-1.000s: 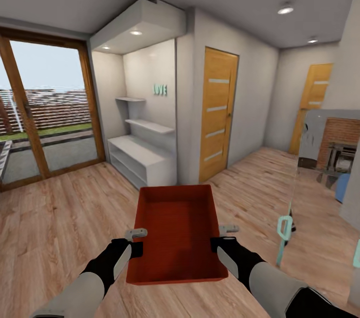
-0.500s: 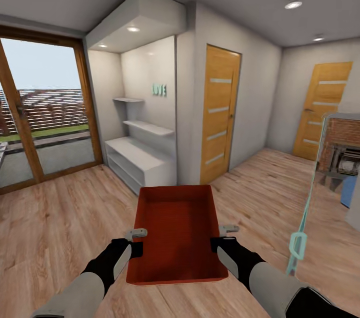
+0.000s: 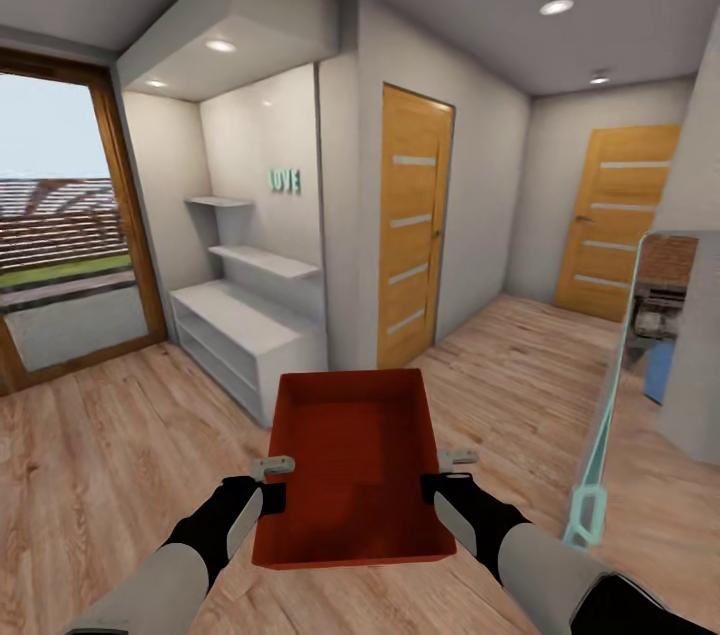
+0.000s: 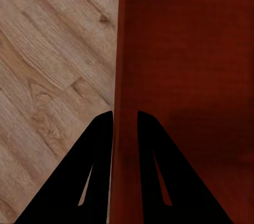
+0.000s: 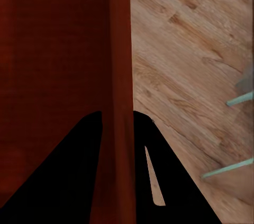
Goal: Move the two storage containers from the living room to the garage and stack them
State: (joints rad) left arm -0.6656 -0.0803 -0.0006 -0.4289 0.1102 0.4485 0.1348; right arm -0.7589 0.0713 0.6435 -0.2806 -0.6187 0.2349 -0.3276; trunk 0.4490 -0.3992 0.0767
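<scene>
I am in a room of light wood plank flooring (image 3: 120, 435) with white walls, built-in white shelves (image 3: 240, 325) and two orange-brown wooden doors (image 3: 412, 225), so I judge the garage unreached and nothing stacked. I carry one orange-red rectangular open-top bin (image 3: 352, 460) at chest height, my left pincer (image 3: 272, 483) and right pincer (image 3: 440, 477) each clamped on a side wall.

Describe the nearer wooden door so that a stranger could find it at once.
Start at the white alcove with shelves and the teal "LOVE" sign. The nearer wooden door stands just to the right of that alcove's wall, beyond the storage container. Unlike the far door at the corridor's end, it looks narrow, seen at a slant.
</scene>
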